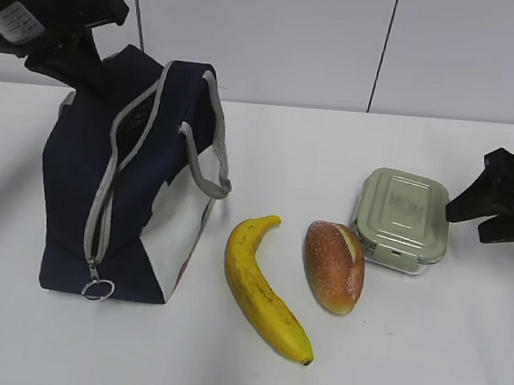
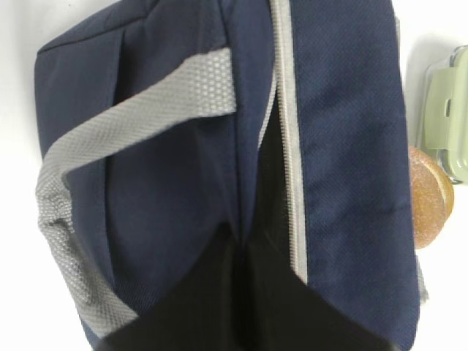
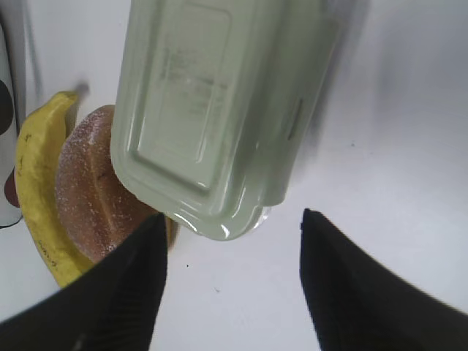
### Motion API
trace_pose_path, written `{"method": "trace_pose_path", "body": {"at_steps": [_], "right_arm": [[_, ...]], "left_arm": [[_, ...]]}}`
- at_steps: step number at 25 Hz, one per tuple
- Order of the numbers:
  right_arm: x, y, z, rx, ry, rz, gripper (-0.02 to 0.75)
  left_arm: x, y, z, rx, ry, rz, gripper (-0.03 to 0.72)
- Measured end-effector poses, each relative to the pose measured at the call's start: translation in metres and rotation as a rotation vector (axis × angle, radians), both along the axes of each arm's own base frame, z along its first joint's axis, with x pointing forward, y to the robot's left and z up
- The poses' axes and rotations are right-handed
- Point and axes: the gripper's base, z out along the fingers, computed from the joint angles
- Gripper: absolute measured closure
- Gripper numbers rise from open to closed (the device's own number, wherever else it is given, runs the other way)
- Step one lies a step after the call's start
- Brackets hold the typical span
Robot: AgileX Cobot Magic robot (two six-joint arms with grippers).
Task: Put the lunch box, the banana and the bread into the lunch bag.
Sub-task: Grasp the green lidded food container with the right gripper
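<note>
The navy lunch bag [image 1: 139, 190] stands at the left with its zipper undone along the top. My left gripper [image 2: 241, 238] is at the bag's far top corner, shut on the fabric beside the zipper opening. To the right of the bag lie the yellow banana [image 1: 261, 288], then the golden-brown bread [image 1: 334, 265], then the green-lidded lunch box [image 1: 402, 220]. Just right of the box, low over the table, my right gripper [image 1: 475, 221] is open. In the right wrist view the lunch box's [image 3: 219, 110] near corner reaches level with the fingertips and nothing is held.
A grey strap handle [image 1: 207, 165] hangs on the bag's right side, and the zipper's ring pull [image 1: 97, 289] rests at the front bottom. The white table [image 1: 423, 354] shows bare in front of and right of the food. A white panelled wall [image 1: 300, 33] stands behind.
</note>
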Motion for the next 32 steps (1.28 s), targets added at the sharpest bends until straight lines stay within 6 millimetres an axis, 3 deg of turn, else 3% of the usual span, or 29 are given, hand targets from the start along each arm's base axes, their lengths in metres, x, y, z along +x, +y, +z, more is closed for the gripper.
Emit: {"method": "trace_pose_path", "body": {"at_steps": [7, 18, 32], "right_arm": [[0.009, 0.000, -0.020, 0.036, -0.010, 0.009, 0.167], [0.022, -0.021, -0.042, 0.145, -0.108, -0.034, 0.161], [0.034, -0.020, -0.071, 0.268, -0.099, -0.002, 0.160]], "left_arm": [[0.000, 0.000, 0.000, -0.001, 0.000, 0.000, 0.691], [0.000, 0.000, 0.000, -0.004, 0.001, 0.000, 0.691], [0.000, -0.001, 0.000, -0.015, 0.003, 0.002, 0.691]]}}
